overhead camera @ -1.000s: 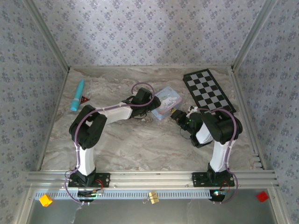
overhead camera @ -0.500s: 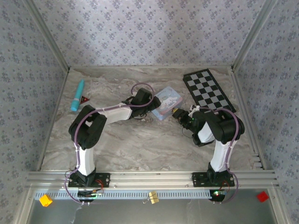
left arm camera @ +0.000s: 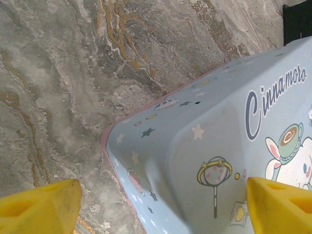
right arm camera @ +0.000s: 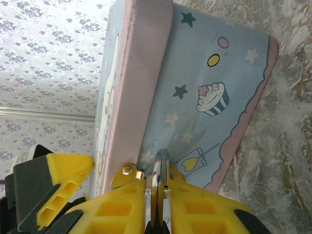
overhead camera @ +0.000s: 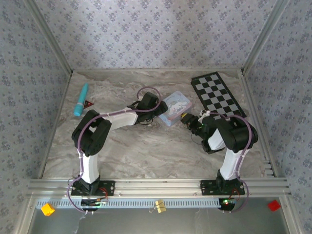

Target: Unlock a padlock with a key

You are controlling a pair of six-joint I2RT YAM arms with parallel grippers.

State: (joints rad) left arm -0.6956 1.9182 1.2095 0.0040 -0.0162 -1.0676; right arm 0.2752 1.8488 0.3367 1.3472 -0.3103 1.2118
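On the pale blue tin (left arm camera: 219,126), the script "Cinnamoro" is printed in dark blue and is cut off at the picture's edge. Beneath it a white long-eared cartoon figure with a teacup is drawn. On the tin's side, stars, a cupcake and coloured dots are seen from the right wrist, and no other writing can be read. The tin is laid on the marbled counter (overhead camera: 146,146) right of centre, just left of the near end of a chessboard (overhead camera: 217,95). The padlock (right arm camera: 159,168) is seen only as a thin silvery loop, edge-on; its black body is hidden. The loop is held against the tin's side, just beside a small brass latch plate (right arm camera: 127,170). It is pinched between the right fingers (right arm camera: 195,204), which are drawn narrow around it at the tin's near right side. The left fingers (left arm camera: 41,204) are spread wide, and nothing is gripped by them. They are set to either side of the tin's left corner, and whether the tin is touched by them cannot be told. A teal cylinder (overhead camera: 81,99) and a red triangle (overhead camera: 88,103) are left close together, at the far left of the counter.
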